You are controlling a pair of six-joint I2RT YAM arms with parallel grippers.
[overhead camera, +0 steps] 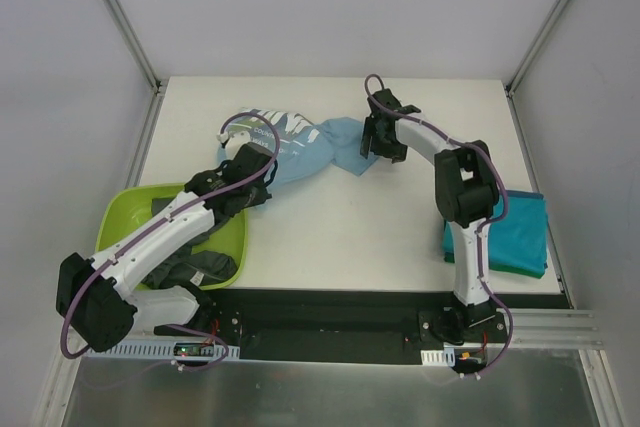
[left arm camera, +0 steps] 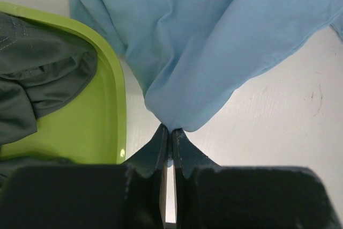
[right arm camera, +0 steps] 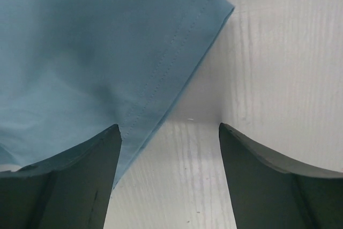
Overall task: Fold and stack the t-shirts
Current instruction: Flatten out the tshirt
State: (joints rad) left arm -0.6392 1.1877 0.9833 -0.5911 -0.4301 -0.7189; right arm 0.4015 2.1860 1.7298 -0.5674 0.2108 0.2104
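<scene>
— Why is the left end effector (left arm camera: pixel 170 132) clenched on the light blue t-shirt (overhead camera: pixel 312 145)?
— It pinches a bunched fold, seemingly to pull it flat beside the green basket.
— And the right end effector (right arm camera: pixel 169 132)?
— Released, spread over its stitched edge, probably about to grip.

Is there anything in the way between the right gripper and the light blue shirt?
Nothing visible. The right gripper hangs open over the table, and the light blue shirt has its hem right beside one finger.
</scene>
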